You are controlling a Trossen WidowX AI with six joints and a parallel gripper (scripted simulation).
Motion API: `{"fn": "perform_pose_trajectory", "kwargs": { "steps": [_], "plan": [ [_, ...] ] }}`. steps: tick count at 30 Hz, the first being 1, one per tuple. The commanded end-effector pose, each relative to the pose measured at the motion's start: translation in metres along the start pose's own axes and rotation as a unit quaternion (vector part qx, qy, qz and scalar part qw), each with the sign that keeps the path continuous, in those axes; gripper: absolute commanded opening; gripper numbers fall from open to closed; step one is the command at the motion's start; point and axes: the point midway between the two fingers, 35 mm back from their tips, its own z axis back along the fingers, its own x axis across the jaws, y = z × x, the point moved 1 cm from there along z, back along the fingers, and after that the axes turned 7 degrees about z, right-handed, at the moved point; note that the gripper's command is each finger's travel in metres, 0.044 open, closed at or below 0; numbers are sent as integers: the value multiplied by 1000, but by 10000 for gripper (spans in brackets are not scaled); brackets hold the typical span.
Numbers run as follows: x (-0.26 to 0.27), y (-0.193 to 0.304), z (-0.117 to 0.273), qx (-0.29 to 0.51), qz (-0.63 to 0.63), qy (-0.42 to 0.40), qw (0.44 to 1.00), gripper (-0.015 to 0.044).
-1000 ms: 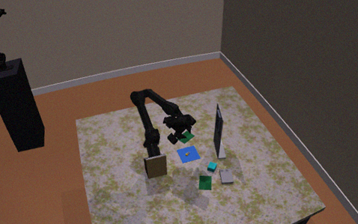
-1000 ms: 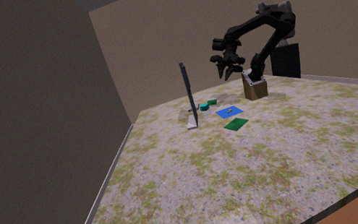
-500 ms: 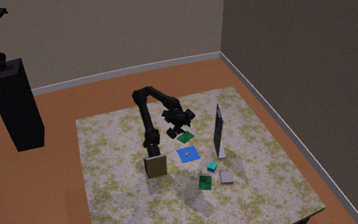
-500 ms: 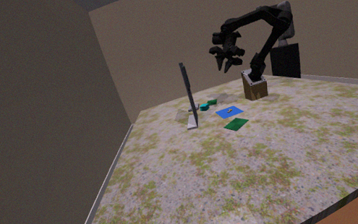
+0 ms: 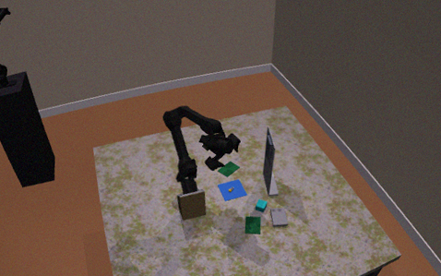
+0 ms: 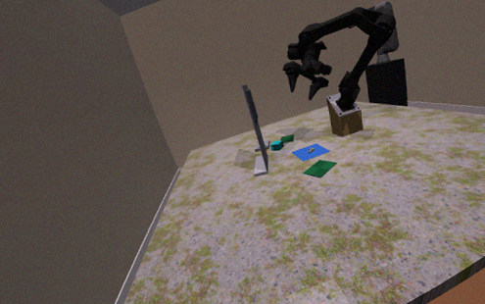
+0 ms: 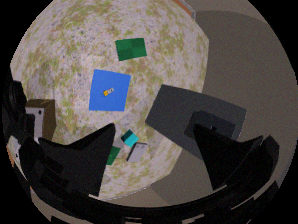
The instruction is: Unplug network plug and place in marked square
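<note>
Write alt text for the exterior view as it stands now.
The open gripper hangs high above the table, holding nothing. Below it, the small plug lies inside the blue square, between the upright panel and the arm's base block.

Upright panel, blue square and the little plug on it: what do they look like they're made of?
The upright panel looks like a thin, rigid grey sheet, metal or hard plastic, with a matte face and a pale foot. The blue square looks like a flat matte marking or film, with no visible thickness. The plug is a tiny yellowish speck, too small to tell.
</note>
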Motion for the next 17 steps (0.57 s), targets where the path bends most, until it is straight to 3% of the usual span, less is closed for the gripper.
{"fn": "perform_pose_trajectory", "kwargs": {
  "steps": [1, 17],
  "plan": [
    [0, 0, 0, 0, 2, -2, 1000, 440],
    [0, 0, 0, 0, 2, -2, 1000, 440]
  ]
}}
